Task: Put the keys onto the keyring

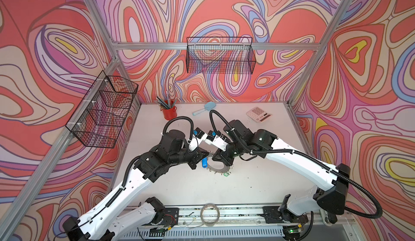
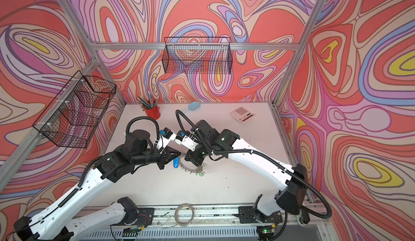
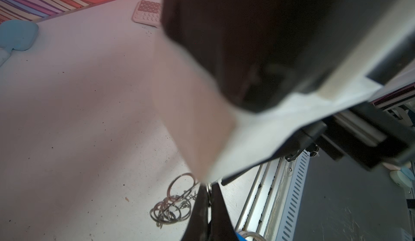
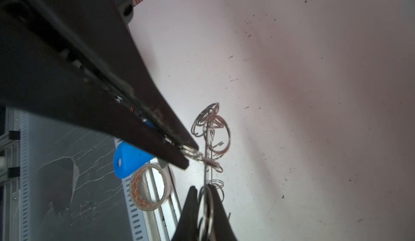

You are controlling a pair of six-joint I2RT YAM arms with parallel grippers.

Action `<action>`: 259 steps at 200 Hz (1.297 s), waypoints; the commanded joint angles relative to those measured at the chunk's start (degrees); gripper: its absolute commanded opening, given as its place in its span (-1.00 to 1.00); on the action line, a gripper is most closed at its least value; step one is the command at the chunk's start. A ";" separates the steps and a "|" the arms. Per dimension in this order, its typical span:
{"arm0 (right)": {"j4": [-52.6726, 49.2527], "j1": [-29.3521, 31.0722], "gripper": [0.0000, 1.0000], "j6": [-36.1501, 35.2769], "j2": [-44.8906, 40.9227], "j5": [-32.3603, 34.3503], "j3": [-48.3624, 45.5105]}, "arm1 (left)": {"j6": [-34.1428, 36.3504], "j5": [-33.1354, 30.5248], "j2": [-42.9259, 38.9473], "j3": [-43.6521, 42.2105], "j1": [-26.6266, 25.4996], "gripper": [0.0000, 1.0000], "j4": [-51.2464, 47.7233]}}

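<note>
clenching fingers both sides — left gripper point(image 4: 190, 156) seemingly on the ring of the blue-tag key point(image 4: 130, 159), right gripper point(image 4: 203, 187) on the fringe of the keyring point(image 1: 217, 169), mid-frame, steadied for threading; green-tag key point(image 1: 225, 174) at its lower-right rim.

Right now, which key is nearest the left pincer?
The blue-tagged key, right beside the left pincer. The green-tagged key lies at the far rim of the keyring, farther from it.

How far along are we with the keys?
Green-tagged key sits at the keyring rim, seemingly on; I cannot confirm. In hand: left gripper shut on a small ring, blue-tagged key hanging beside it; right gripper shut on the keyring. Left: threading the blue key on.
</note>
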 commanded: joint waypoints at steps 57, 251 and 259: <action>10.92 0.34 -1.00 -0.90 -3.61 7.88 -1.67 | -9.19 1.84 -0.69 3.24 -0.15 -0.09 4.94; 14.46 0.89 -1.00 8.90 -3.60 13.85 -2.67 | -0.18 -26.51 7.03 13.17 -9.72 -0.12 -5.26; 14.32 0.89 -1.00 9.16 -3.60 13.73 -2.67 | 0.98 -26.49 7.47 13.17 -9.74 -0.12 -4.81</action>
